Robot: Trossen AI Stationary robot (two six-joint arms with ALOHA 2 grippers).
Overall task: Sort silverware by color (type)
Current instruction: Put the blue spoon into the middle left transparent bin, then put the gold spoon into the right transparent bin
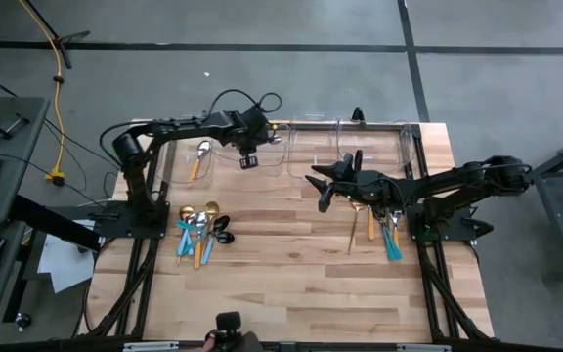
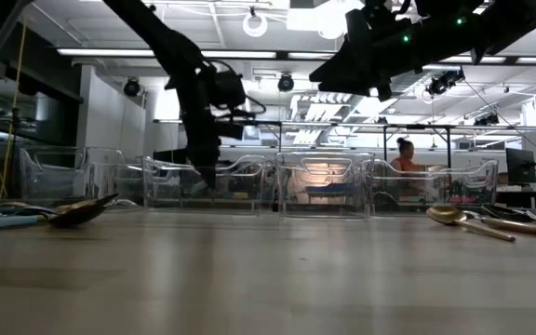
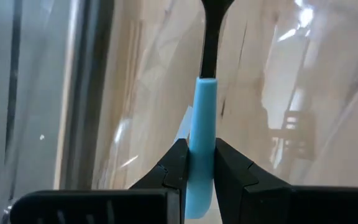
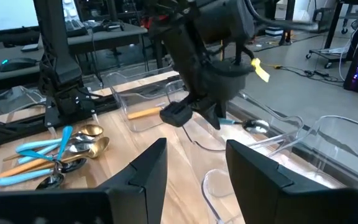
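The left tool (image 3: 197, 171) is clamping the light-blue handle of a black-headed utensil (image 3: 202, 124), its fingers (image 3: 176, 168) pressed against both sides of the handle, the black stem pointing away from the wrist. The left tool (image 1: 249, 156) is hanging over the row of clear bins (image 1: 345, 147) along the far edge of the desk (image 1: 291, 293), apparently so the piece can be dropped into a compartment of its own. Just beside it, one bin is already holding an orange-handled spoon (image 1: 199, 159), which suggests that colour has been assigned there. The bin walls are standing close around the left tool, so room for lowering is judged tight and the handle could catch a rim. The right tool (image 4: 194, 168) is standing with its fingers apart and holding nothing, hovering mid-desk facing the left arm. Below and behind it a small group of gold and blue pieces (image 1: 379, 227) is lying near the right arm's base. A larger unsorted pile (image 1: 201, 233) is lying near the left arm's base, well apart from the bins. The centre of the desk is offering open travel between piles and bins.
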